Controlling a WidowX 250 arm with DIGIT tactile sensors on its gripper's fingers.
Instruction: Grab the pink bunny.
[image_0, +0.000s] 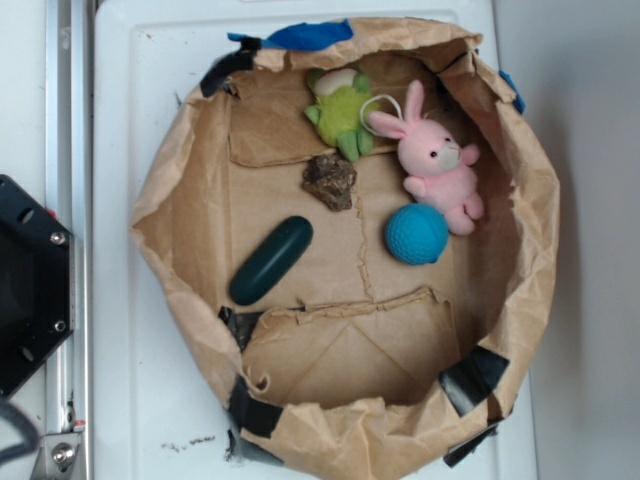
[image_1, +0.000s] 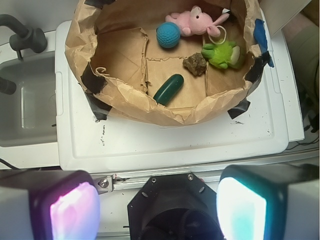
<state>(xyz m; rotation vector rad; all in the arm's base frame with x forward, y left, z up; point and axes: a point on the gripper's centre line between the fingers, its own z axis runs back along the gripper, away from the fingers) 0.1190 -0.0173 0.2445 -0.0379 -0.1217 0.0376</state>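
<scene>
The pink bunny (image_0: 437, 165) lies inside a brown paper bin (image_0: 180, 190) at its right side, ears toward the green plush, a white loop by its head. In the wrist view the pink bunny (image_1: 194, 22) sits at the far top of the bin. My gripper (image_1: 159, 210) is high above the robot's black base, well short of the bin. Its two pads stand wide apart, one glowing pink (image_1: 75, 212), one teal (image_1: 241, 210), with nothing between them. The gripper does not show in the exterior view.
A blue textured ball (image_0: 417, 234) touches the bunny's feet. A green plush toy (image_0: 342, 108), a brown lump (image_0: 330, 180) and a dark green capsule (image_0: 271, 259) also lie in the bin. The robot's black base (image_0: 25, 290) is at the left. A grey sink (image_1: 25, 110) adjoins the white tray.
</scene>
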